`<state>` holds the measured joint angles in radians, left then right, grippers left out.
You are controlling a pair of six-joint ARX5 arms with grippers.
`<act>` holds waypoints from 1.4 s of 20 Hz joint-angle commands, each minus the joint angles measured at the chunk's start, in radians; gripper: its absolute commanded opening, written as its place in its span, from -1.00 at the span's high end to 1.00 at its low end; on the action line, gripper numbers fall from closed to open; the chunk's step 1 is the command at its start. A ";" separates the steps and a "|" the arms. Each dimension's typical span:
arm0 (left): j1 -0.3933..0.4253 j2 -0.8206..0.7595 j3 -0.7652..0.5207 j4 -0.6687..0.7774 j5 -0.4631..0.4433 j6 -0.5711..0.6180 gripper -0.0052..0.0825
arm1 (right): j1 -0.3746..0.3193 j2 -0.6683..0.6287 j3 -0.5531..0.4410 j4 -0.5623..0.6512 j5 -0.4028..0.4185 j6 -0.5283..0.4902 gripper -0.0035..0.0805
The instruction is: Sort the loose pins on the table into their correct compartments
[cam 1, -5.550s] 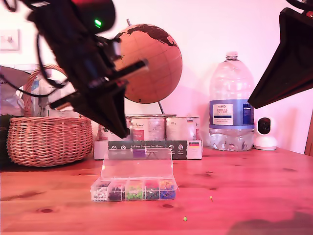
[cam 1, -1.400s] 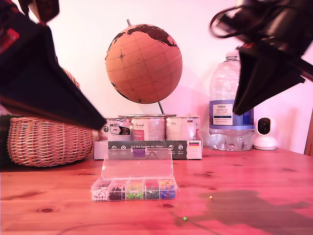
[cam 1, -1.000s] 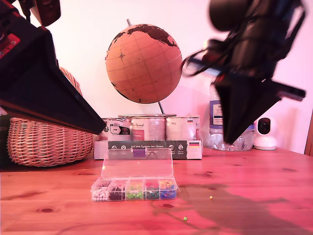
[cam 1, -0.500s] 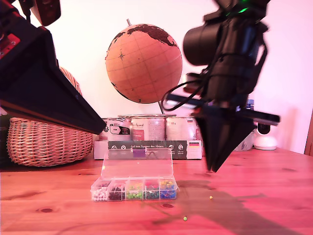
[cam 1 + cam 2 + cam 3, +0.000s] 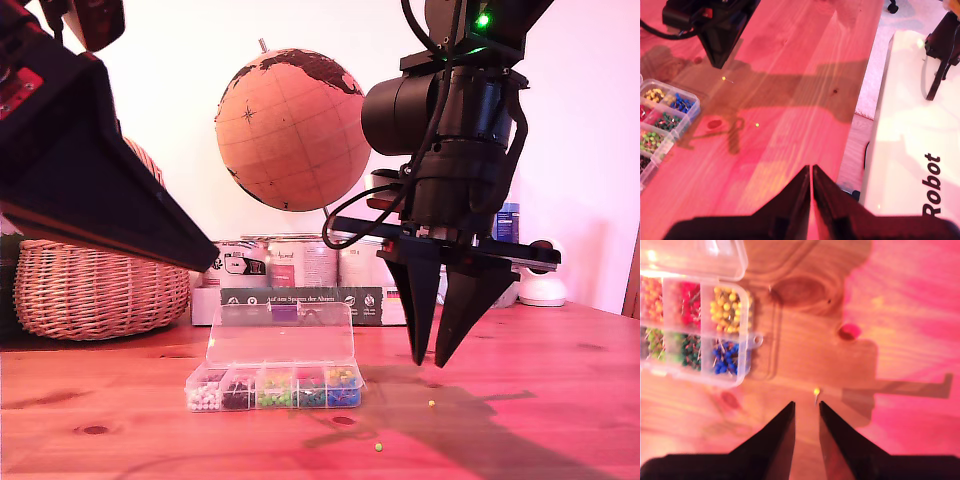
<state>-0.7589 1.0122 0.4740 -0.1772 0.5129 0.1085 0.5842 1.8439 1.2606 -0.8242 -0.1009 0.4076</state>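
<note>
- While my second gripper (image 5: 427, 362) hangs tip-down above the table (image 5: 520, 380), its jaws stand slightly parted with nothing between them; it is clear of the wood.
- From the second wrist view the same gripper (image 5: 806, 403) has a yellow pin (image 5: 816, 391) lying just ahead of the gap between its fingers, not touching either one.
- That pin (image 5: 431, 404) lies on the table below the tips in the exterior view, toward that view's right of the box (image 5: 274, 386).
- A green pin (image 5: 378, 447) lies nearer the exterior camera, well apart from the box and near the yellow one.
- Both pins show in the first wrist view too: the yellow one (image 5: 723, 78) by the second gripper's dark tip (image 5: 720, 62), the green one (image 5: 756, 125) on bare wood.
- My first gripper (image 5: 811, 169) is clenched, its two fingers pressed together with only a thin seam between, holding nothing; it hangs over the table's edge.
- In the exterior view the first arm (image 5: 90, 170) fills that view's left as a big dark wedge, high above the wood.
- The box sits open, lid (image 5: 281, 332) tilted back; its compartments (image 5: 720, 330) hold clusters of pins: white, dark, green, red, yellow and blue.
- A third loose pin I cannot make out.
- Behind the box stand a basket (image 5: 100, 285), a globe (image 5: 290, 130) and some tins (image 5: 300, 262).
</note>
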 commanded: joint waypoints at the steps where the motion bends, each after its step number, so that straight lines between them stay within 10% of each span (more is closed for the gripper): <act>1: -0.003 0.010 -0.009 0.016 0.003 0.004 0.93 | 0.005 0.012 0.005 0.001 0.004 0.005 0.63; 28: -0.003 0.010 -0.008 0.021 0.003 -0.003 0.93 | 0.011 0.119 0.046 -0.016 0.007 0.004 0.67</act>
<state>-0.7589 1.0122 0.4740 -0.1631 0.5133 0.1078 0.5850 1.9434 1.2972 -0.8448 -0.0940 0.4110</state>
